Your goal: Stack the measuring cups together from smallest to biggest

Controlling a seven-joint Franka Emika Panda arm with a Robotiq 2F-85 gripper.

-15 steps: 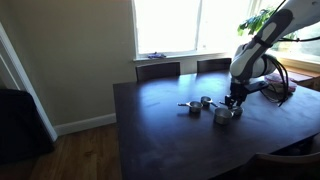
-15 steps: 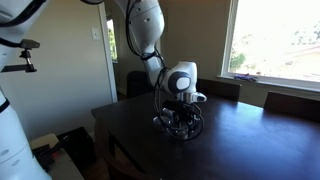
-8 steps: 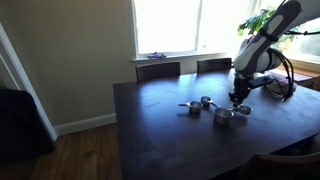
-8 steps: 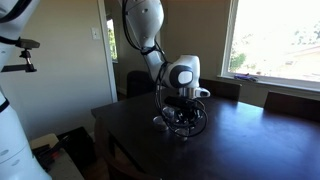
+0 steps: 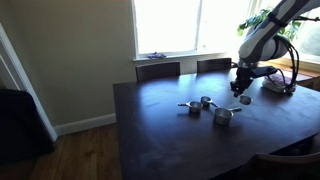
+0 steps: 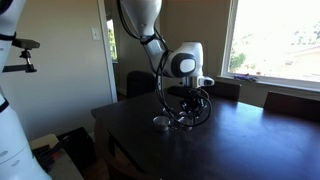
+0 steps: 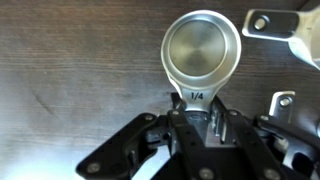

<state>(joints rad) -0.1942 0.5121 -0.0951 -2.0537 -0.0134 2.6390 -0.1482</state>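
Gripper point(image 7: 193, 110) pinching measuring cup point(image 7: 202, 55), handle point(image 7: 196, 95) half hidden

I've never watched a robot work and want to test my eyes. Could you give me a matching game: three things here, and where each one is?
Things:
A. shiny round silver metal cup stamped 1/4
B. biggest silver metal cup
C. green leafy plant

Places:
1. beside the bright window
2. standing on the dark wooden table
3. held by its handle in the black gripper

Pairs: A-3, B-2, C-1.
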